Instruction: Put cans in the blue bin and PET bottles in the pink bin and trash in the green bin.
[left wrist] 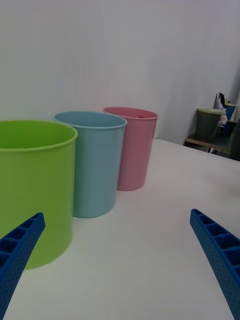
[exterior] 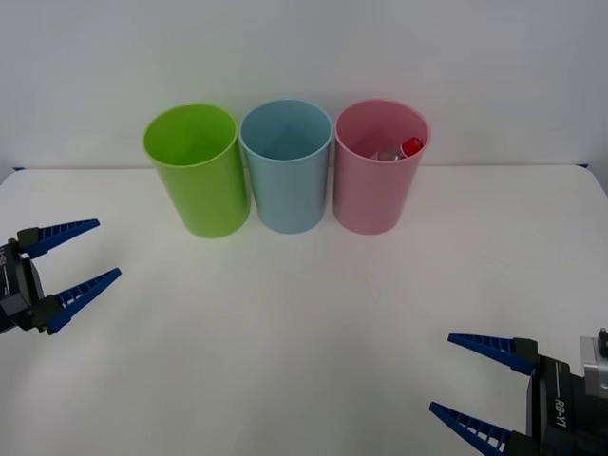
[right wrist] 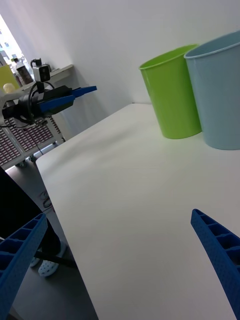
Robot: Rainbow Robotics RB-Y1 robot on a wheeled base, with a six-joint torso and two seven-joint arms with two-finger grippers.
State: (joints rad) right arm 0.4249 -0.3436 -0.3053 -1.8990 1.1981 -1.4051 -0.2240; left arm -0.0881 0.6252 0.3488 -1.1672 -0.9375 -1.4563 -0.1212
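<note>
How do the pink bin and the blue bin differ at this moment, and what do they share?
The pink bin holds the PET bottle, its red cap showing just below the rim; the blue bin looks empty inside. The pink bin stands at the robot's right end of the row, while the blue bin is in the middle, beside the green bin. Both are upright, tapered and about the same height.

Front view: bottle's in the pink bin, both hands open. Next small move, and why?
Probably drawing the left arm back a little further toward the robot, with the right arm kept still. The PET bottle already lies inside the pink bin, and the left hand and right hand are open, holding nothing, well above the white table.
</note>
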